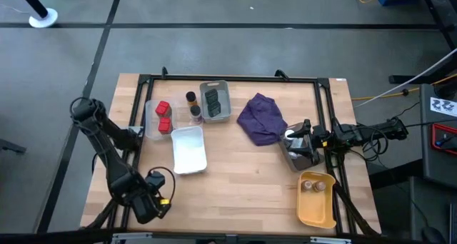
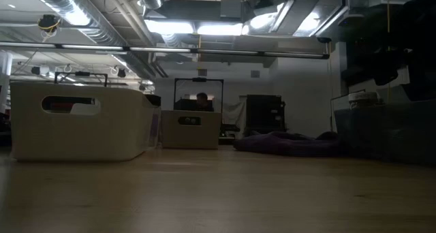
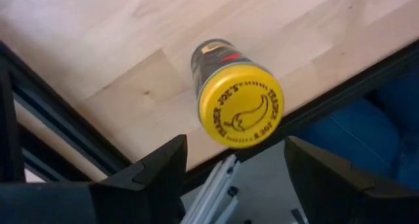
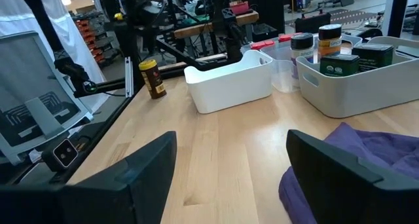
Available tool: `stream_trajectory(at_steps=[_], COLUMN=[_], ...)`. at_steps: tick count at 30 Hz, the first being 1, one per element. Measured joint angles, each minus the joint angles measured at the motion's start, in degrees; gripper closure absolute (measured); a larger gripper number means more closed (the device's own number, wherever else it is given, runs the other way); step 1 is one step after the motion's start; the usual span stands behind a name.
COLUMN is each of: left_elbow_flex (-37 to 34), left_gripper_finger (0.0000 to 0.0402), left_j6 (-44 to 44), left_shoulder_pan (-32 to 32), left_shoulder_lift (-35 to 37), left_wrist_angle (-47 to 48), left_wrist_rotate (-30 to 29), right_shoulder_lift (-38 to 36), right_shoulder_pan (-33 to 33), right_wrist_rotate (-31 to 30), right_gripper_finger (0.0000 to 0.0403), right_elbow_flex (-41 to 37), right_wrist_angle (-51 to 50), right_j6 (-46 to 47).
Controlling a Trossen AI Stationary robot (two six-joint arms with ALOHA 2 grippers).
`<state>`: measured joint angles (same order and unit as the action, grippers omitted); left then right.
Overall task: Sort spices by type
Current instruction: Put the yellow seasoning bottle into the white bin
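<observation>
Left fingers [image 3: 232, 178]: apart, holding nothing. The yellow-capped jar [image 3: 232, 96] stands upright on the surface [image 1: 243, 173] beyond the 2 tips, in line with the gap, not touching either, close to the surface edge. In the high view this arm sits at the surface's 7 o'clock corner. Right fingers [image 4: 229, 178]: spread wide, empty, at 3 o'clock beside the purple cloth [image 1: 261, 119]. Red tins [image 1: 163, 115] lie in the clear tray [image 1: 150, 108] at 10 o'clock.
</observation>
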<state>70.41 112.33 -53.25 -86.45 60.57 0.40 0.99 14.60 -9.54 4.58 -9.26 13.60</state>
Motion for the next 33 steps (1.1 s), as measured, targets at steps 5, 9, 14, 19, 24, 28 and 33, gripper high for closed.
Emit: stream_trajectory(at_steps=[5,9,14,19,24,28,33], left_elbow_flex=[0.0,0.0,0.0,0.0,0.02,0.02,0.02], left_gripper_finger=[0.0162,0.0162,0.0162,0.0162,0.0162,0.0162,0.0162], left_j6=[-0.66,-1.27,-1.24,1.72,1.61,-0.03,-1.0], left_shoulder_pan=[-0.04,0.01,0.09,0.09,0.09,0.09,0.09], left_shoulder_lift=[-1.95,-2.54,-2.56,-2.56,-2.56,-2.56,-2.56], left_wrist_angle=[-0.04,-0.41,-2.01,-6.13,-7.48,-7.1,-7.16], left_wrist_rotate=[-0.1,-0.17,-0.2,-0.18,-0.2,-0.2,-0.2], right_shoulder_lift=[0.0,0.0,0.0,0.0,0.0,0.0,0.0], right_shoulder_pan=[-0.01,-0.01,-0.01,-0.01,0.0,-0.01,-0.01], right_wrist_rotate=[0.01,0.0,0.0,0.02,0.02,0.02,0.02], right_gripper_finger=[0.0116,0.0116,0.0116,0.0116,0.0116,0.0116,0.0116], right_elbow_flex=[0.0,0.0,0.0,0.0,0.0,0.0,0.0], right_wrist_angle=[0.0,-0.02,-0.02,-0.02,-0.04,-0.04,-0.04], right_j6=[0.01,-0.01,0.0,-0.01,-0.02,0.01,0.01])
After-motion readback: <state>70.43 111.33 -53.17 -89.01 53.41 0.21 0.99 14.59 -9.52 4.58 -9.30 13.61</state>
